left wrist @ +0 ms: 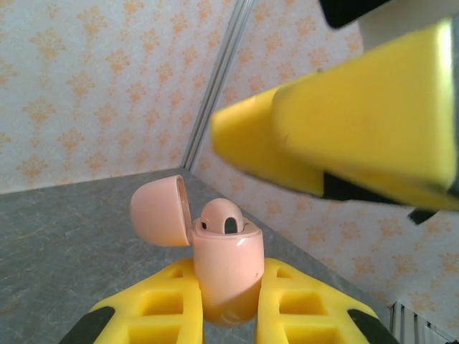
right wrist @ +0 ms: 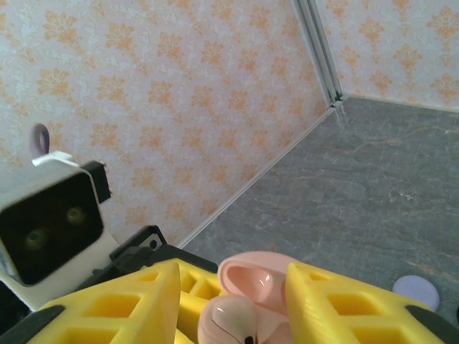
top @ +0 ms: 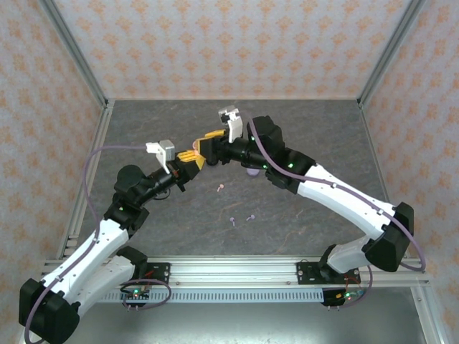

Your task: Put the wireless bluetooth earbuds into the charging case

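A pink charging case [left wrist: 226, 269] stands upright in my left gripper [left wrist: 226, 272], which is shut on its lower body. Its lid [left wrist: 159, 211] hangs open to the left, and a pink earbud [left wrist: 222, 217] sits in the top. My right gripper [right wrist: 233, 276] is open just above, its yellow fingers [right wrist: 122, 304] either side of the open lid [right wrist: 262, 276] and the seated earbud [right wrist: 231, 322]. In the top view the two grippers meet at mid-table, left [top: 191, 159] and right [top: 208, 143]. One pink earbud [top: 220, 188] and two lavender earbuds [top: 233, 221] [top: 250, 216] lie loose on the table.
A lavender disc case [right wrist: 416, 292] lies on the grey table, partly under the right arm [top: 251, 171]. Patterned walls and metal frame posts [top: 79, 64] enclose the table on three sides. The left wrist's camera housing [right wrist: 54, 229] is close beside my right fingers.
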Tool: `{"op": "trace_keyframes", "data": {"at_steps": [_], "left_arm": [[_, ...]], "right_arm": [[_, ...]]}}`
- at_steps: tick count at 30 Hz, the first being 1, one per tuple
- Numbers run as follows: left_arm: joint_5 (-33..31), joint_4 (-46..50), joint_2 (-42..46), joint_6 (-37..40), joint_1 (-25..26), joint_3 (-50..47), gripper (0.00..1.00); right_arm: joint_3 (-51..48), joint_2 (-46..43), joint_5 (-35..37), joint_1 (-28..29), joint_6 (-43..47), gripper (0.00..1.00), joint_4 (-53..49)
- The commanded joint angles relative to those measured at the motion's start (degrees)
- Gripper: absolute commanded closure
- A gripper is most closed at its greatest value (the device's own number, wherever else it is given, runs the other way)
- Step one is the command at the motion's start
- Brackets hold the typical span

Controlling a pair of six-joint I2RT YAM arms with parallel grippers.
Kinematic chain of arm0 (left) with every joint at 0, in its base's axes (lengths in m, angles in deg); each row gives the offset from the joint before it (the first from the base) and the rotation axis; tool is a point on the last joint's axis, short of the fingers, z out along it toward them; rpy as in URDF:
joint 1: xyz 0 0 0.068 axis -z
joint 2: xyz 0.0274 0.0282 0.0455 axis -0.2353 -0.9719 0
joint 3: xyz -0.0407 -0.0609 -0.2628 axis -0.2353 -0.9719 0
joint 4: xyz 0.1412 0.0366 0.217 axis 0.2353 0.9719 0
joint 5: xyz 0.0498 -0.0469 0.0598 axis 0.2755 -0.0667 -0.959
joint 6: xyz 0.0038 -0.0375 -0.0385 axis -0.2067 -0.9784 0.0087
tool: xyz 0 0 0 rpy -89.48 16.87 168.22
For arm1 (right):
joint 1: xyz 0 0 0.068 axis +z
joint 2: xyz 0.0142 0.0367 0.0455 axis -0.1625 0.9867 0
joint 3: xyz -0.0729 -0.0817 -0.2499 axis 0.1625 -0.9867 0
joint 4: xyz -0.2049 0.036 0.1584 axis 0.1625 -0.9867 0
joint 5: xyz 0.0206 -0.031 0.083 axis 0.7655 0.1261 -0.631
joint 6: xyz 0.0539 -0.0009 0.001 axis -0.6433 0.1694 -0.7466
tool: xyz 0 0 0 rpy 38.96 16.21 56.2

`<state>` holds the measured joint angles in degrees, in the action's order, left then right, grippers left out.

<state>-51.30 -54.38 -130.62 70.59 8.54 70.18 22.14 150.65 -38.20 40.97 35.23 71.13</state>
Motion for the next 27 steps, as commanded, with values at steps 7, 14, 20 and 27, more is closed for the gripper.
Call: {"op": "trace_keyframes", "data": {"at_steps": [7,14,20,27], "left_arm": [[-3.0,8.5,5.6,9.6,0.4,1.6,0.86],[-3.5,13.3,9.5,13.3,0.4,2.9,0.86],[-3.7,14.9,10.3,14.6,0.4,3.5,0.86],[-4.0,15.4,10.6,14.7,0.4,3.6,0.86]], "right_arm": [[2.4,-2.5,10.1,-7.1,-3.8,0.52,-17.9],[-1.6,7.8,10.0,-9.0,-9.0,0.53,-22.0],[-1.0,20.0,6.1,-7.6,-11.2,0.53,-18.6],[3.2,30.5,8.5,-5.5,-11.1,0.52,-21.9]]}}
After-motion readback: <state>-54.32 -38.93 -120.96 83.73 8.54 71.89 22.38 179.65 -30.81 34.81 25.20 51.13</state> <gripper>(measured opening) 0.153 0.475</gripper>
